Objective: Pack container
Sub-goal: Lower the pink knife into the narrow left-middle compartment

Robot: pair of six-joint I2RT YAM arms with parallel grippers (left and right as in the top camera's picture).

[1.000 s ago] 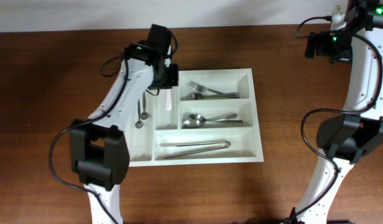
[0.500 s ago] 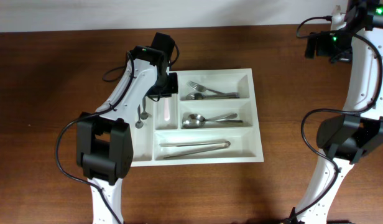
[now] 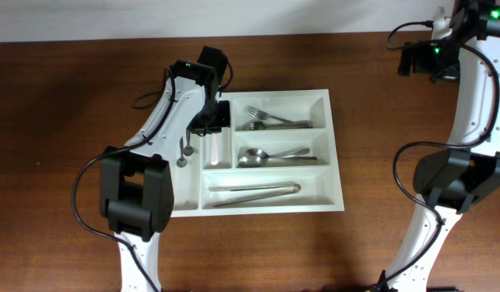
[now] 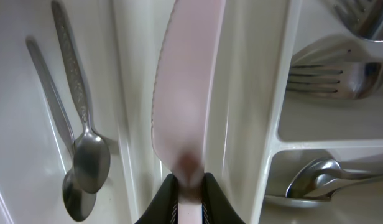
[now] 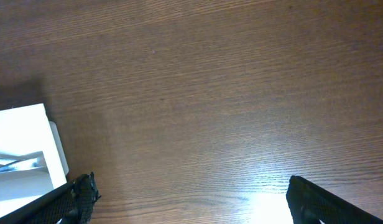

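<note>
Grips the pale knife (image 4: pixel 188 93) tight by its handle end in the left claw (image 4: pixel 188 186), and within the last second has carried it further along the second narrow slot of the container (image 3: pixel 335 162), blade in line with the slot, beside the two spoons (image 4: pixel 91 163). Suggests only lowering and release remain for this piece, with forks (image 4: pixel 328 78) and tongs (image 3: pixel 254 192) already lodged in the tray mid-bench. Leaves the right claw (image 5: pixel 190 186) spread wide over bare bench (image 5: pixel 241 93), well apart.
</note>
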